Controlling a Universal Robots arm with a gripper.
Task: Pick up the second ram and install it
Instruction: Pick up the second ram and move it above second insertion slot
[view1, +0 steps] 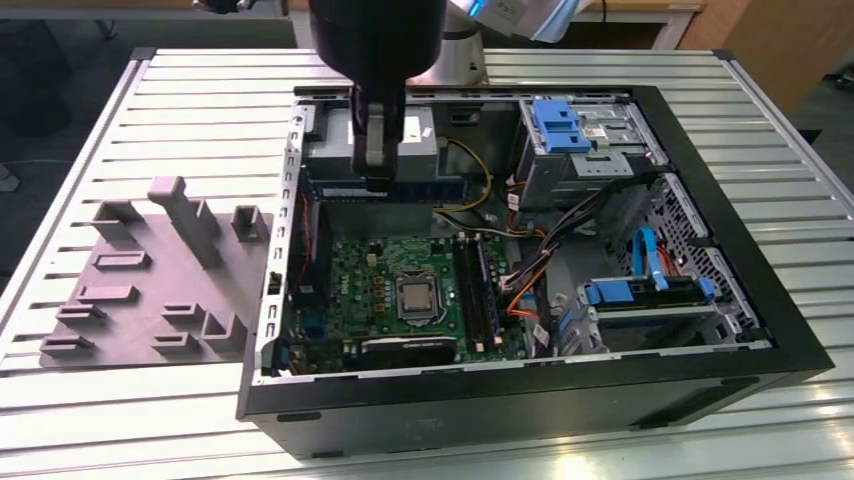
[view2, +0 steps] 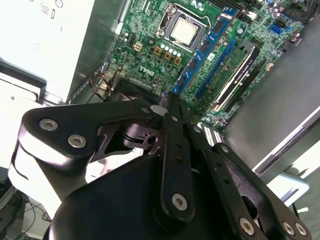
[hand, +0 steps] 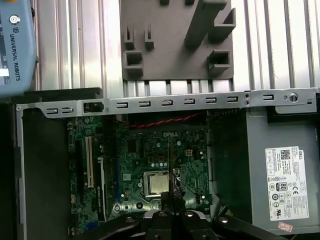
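My gripper (view1: 378, 178) hangs over the far end of the open computer case (view1: 747, 300), shut on the second ram (view1: 427, 187), a thin dark bluish stick lying level below the fingers. In the second wrist view the stick (view2: 205, 47) runs out from the closed gripper (view2: 167, 106) over the green motherboard (view2: 145, 55). In the first wrist view it is edge-on, a thin line (hand: 169, 160) rising from the gripper (hand: 170, 201) over the CPU socket (hand: 156, 184). It is held above the board, apart from the memory slots (view1: 483, 285). Another stick (view1: 463, 280) (view2: 235, 72) sits in a slot.
A grey holder plate with posts (view1: 160, 280) (hand: 175, 40) lies on the slatted table (view1: 200, 90), at the exterior view's left of the case. Inside the case are a power supply (hand: 280, 170), drive cages with blue clips (view1: 561, 125), orange and black cables (view1: 527, 270) and a metal rim (hand: 165, 102).
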